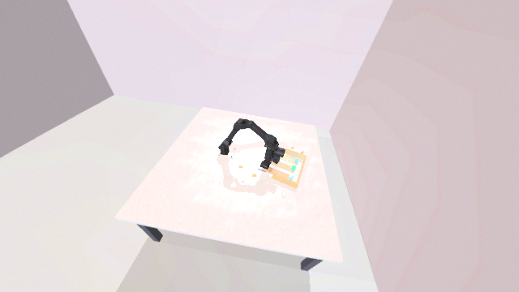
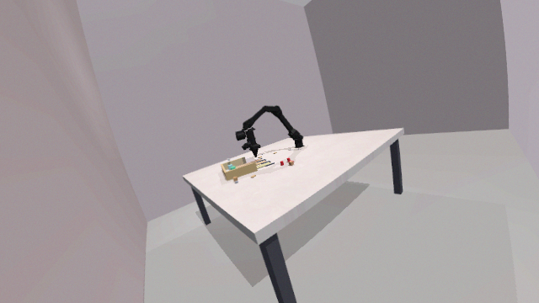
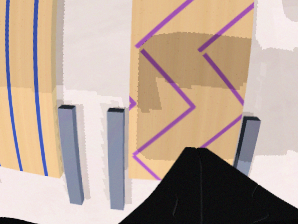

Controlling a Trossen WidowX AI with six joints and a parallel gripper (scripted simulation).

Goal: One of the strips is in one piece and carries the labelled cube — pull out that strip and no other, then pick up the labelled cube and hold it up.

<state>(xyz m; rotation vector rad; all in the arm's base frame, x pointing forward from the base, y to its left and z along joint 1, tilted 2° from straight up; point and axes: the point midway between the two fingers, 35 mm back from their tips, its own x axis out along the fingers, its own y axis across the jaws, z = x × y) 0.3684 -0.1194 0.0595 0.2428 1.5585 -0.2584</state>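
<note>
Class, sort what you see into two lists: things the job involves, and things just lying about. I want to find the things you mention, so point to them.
For the job:
- zigzag strip (image 3: 167,125)
- blue-lined strip (image 3: 27,100)
- green cube (image 1: 293,168) (image 2: 232,167)
- open-sided wooden tray (image 1: 299,175) (image 2: 241,171)

Lying about:
- two red cylinders (image 2: 282,163)
- small orange-brown block (image 2: 235,179)

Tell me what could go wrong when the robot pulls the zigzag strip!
The shut tool has nothing in it and is over the end of the purple zigzag strip, so pressing down might shove it. The tool could also bump the grey bar beside that strip. The blue-lined strip lies nearby, so a sideways slip might nudge the other bars.
</note>
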